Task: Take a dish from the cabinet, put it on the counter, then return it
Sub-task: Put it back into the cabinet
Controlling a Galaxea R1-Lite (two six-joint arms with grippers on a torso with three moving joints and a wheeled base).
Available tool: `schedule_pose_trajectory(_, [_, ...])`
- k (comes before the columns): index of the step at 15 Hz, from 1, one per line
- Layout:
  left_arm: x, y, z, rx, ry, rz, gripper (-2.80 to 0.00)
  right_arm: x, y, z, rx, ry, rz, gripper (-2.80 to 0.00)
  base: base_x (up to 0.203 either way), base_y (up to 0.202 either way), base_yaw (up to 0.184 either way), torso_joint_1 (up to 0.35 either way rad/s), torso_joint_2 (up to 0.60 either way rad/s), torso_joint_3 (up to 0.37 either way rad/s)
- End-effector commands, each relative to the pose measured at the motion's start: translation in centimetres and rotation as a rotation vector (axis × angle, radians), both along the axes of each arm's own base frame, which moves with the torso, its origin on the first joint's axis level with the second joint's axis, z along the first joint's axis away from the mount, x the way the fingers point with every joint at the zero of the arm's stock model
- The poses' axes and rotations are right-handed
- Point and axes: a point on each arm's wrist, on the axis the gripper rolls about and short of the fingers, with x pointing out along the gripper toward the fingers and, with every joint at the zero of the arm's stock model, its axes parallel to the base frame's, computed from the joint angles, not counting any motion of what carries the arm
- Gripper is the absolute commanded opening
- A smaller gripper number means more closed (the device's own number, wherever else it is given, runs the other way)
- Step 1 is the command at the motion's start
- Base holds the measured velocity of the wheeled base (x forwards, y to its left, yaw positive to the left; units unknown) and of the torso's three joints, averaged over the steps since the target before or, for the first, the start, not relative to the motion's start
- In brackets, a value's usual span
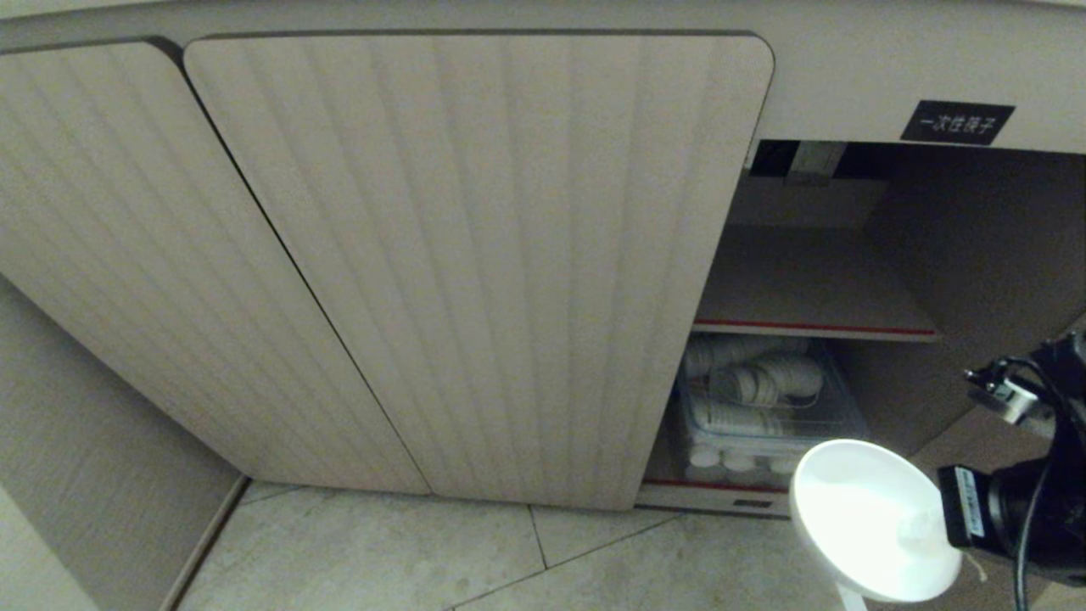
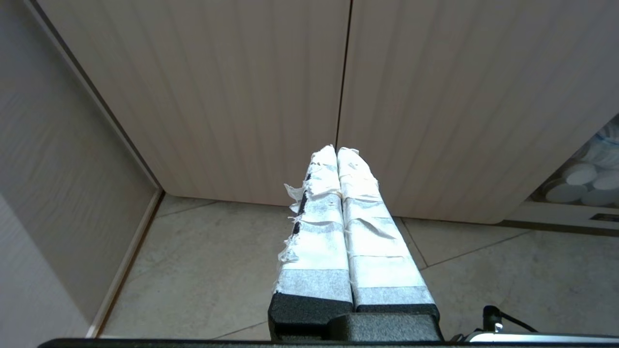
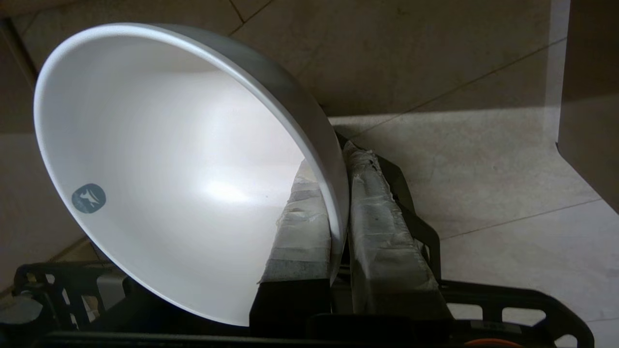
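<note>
White bowl (image 3: 159, 174) clamped by its rim in right claw (image 3: 341, 193), held low right, near the open cabinet (image 1: 806, 280) above the floor tiles; either just removed or returning; left claw (image 2: 337, 152) clenched, idle.

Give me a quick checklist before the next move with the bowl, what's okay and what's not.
1. Grip on the dish: the right hand is shut on the white bowl, one finger inside the rim, one outside. Ok.
2. Bowl out of the cabinet: it hangs over the tiled floor, in front of the open compartment. Ok.
3. Bowl contents: inside looks empty, only a small grey logo. Ok.
4. Bowl attitude: tilted steeply, held by the rim alone. Slip risk, cannot tell.
5. Left hand: shut, empty, facing the closed doors, away from the bowl. Ok.
6. Counter landing spot: not in any view. Cannot tell.
</note>
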Motion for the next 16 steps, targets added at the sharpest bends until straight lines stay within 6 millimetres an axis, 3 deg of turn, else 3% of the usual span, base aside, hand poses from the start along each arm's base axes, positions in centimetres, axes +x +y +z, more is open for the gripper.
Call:
schedule_pose_trajectory(1, [0.0,0.0,0.0,-0.001,-0.001,0.000,-2.80,2.0,0.5,-0.6,-0.013,0.037,-0.011,-2.80,0.000,0.000,0.000,0.000,0.00,0.000])
schedule_pose_trajectory(11, [0.0,0.0,0.0,-0.001,-0.001,0.000,-2.80,6.5,1.7,0.1,0.055,0.041,-0.232,-2.80,0.000,0.000,0.000,0.000,0.00,0.000])
schedule_pose_trajectory(16, [0.0,0.0,0.0,-0.001,-0.001,0.000,-2.80,6.6,1.7,0.4,0.114,0.048,-0.316,-2.80,0.000,0.000,0.000,0.000,0.00,0.000])
